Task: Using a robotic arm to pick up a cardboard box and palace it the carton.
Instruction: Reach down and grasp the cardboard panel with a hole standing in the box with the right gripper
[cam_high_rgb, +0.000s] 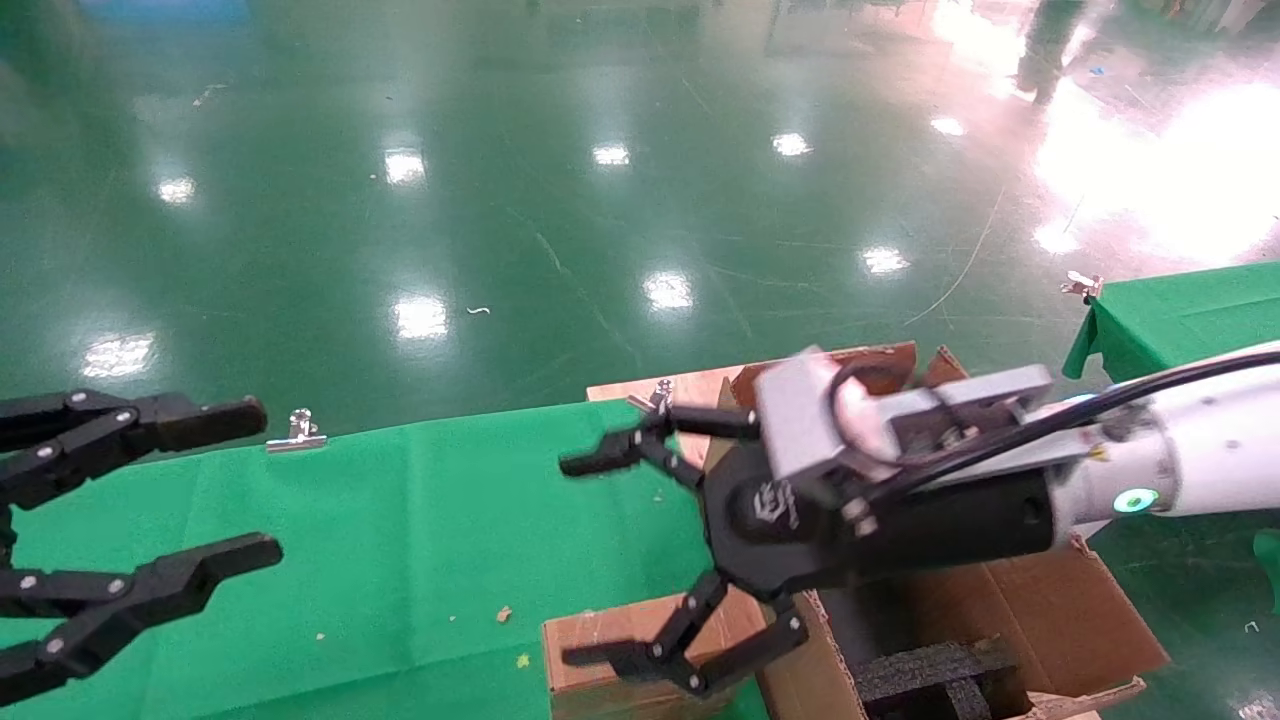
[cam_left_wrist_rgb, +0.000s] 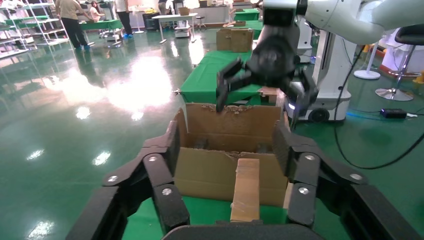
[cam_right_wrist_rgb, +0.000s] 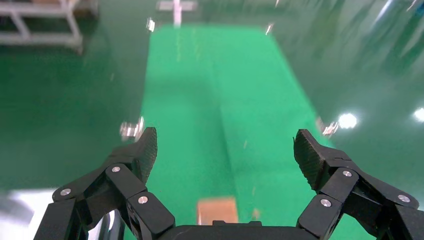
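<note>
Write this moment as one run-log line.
right pincer: open, above cardboard box | box: on table, beside carton | left pincer: partly open, closing

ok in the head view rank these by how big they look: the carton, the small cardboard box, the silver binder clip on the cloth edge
1. carton, largest, though partly hidden by the right tool and arm
2. cardboard box, smaller, cut off by the frame edge
3. binder clip, smallest by far

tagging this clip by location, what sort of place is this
Probably a large indoor robot lab or factory hall: a glossy green floor, tables under green cloth, metal shelving and people at benches in the left wrist view.
</note>
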